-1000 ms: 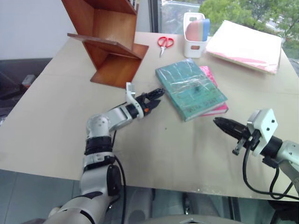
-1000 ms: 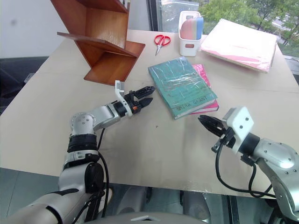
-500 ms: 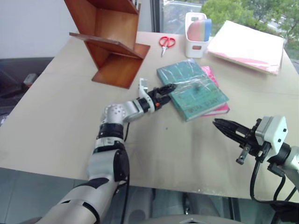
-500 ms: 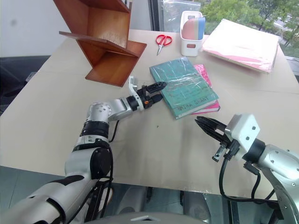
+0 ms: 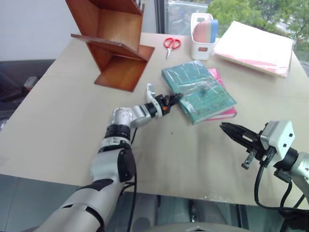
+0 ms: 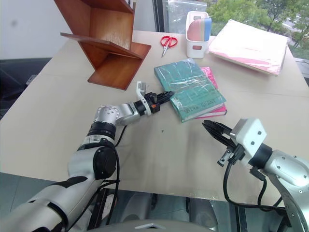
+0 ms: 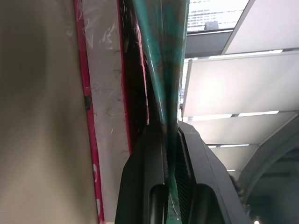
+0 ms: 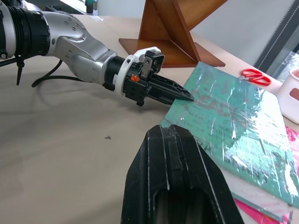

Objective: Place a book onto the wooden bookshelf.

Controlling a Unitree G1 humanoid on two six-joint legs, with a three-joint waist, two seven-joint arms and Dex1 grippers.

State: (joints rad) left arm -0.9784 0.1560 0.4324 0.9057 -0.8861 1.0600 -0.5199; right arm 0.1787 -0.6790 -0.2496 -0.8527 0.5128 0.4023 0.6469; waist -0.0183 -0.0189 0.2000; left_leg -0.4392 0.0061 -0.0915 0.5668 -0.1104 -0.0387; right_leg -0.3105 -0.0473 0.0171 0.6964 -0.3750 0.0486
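The magenta-pink book [image 5: 223, 96] lies mostly hidden beneath the teal book [image 5: 198, 91].

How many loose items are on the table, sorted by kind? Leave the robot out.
Books: 2, teal book on top of the pink book
Bookshelf: 1
Scissors: 1
White holder: 1
Folder stack: 1
Total: 6

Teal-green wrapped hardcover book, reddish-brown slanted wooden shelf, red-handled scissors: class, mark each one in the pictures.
Teal-green wrapped hardcover book [image 5: 198, 92]: left eye view, middle of the cover.
Reddish-brown slanted wooden shelf [image 5: 120, 72]: left eye view, its sloping lower board.
Red-handled scissors [image 5: 171, 43]: left eye view, the handles.
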